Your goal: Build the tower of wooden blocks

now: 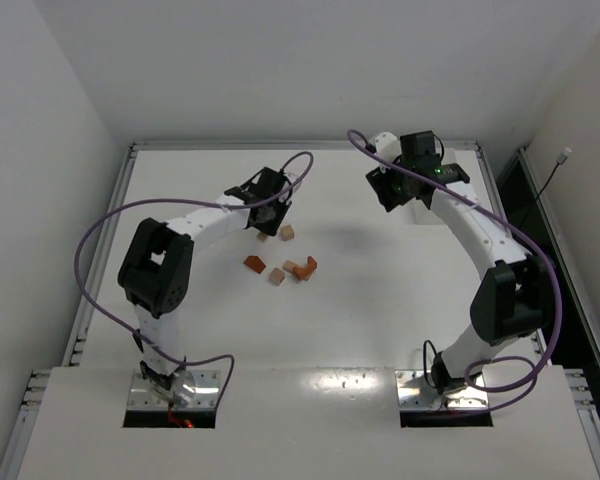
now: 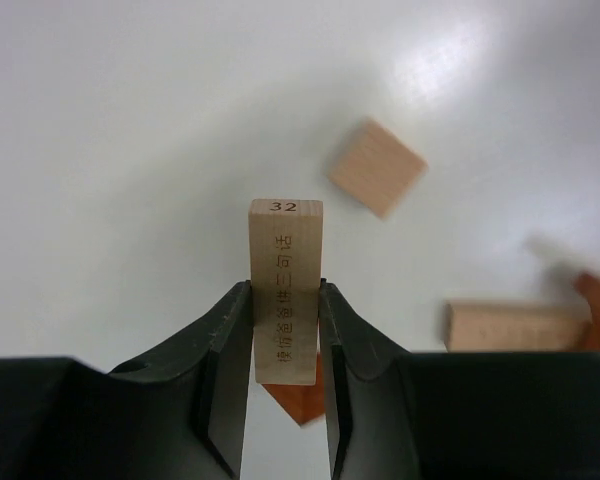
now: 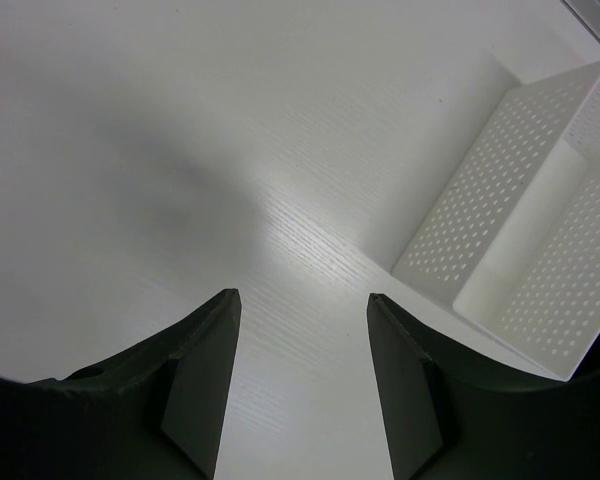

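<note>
White tabletop (image 1: 360,330) lies under both arms. Left gripper (image 2: 285,292) is clamped on a light tan wooden bar (image 2: 285,240) stamped 32, over the tabletop's middle. Tan and reddish-orange wood blocks (image 1: 277,275) lie scattered just beside it. Right gripper (image 3: 302,335) gapes empty toward the far right corner, near a white perforated box (image 3: 520,230).

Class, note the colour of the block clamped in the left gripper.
The block is light tan with dark markings; clearest in the left wrist view.
</note>
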{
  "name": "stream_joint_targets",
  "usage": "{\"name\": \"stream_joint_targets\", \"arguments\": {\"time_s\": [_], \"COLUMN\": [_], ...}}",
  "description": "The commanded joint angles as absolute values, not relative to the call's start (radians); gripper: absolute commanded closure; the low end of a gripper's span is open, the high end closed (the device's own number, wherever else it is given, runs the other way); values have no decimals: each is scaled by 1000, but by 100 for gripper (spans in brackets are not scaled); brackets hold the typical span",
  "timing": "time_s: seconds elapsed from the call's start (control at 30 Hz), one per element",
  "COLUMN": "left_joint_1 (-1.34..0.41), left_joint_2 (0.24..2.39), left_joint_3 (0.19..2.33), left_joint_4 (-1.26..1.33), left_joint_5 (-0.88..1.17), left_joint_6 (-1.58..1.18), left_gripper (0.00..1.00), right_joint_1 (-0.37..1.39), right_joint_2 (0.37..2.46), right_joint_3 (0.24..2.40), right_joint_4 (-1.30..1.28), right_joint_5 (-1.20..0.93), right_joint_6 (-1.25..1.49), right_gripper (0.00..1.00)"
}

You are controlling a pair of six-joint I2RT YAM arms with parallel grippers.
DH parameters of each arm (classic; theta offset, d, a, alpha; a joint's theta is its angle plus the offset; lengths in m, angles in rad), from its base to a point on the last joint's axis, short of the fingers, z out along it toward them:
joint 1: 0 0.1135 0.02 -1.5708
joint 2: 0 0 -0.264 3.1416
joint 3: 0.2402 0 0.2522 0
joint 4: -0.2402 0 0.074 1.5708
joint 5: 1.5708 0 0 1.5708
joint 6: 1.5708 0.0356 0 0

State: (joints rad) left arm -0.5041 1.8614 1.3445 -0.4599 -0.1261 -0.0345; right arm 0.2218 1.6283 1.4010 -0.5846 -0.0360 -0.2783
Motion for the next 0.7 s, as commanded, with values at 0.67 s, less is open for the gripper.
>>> {"name": "stream_joint_targets", "arguments": {"time_s": [0.67], "left_joint_1": [-442], "left_joint_2": [2103], "left_joint_3": [1560], "left_joint_4": [-500], "left_joint_5": [153], "left_joint_6": [23], "left_gripper": [100], "right_joint_1": [216], "right_joint_2": [1575], "right_joint_3": [1373], "right_joint_4": [-561], "right_joint_5": [-38], "right_joint_6": [-293], "right_gripper": [51]}}
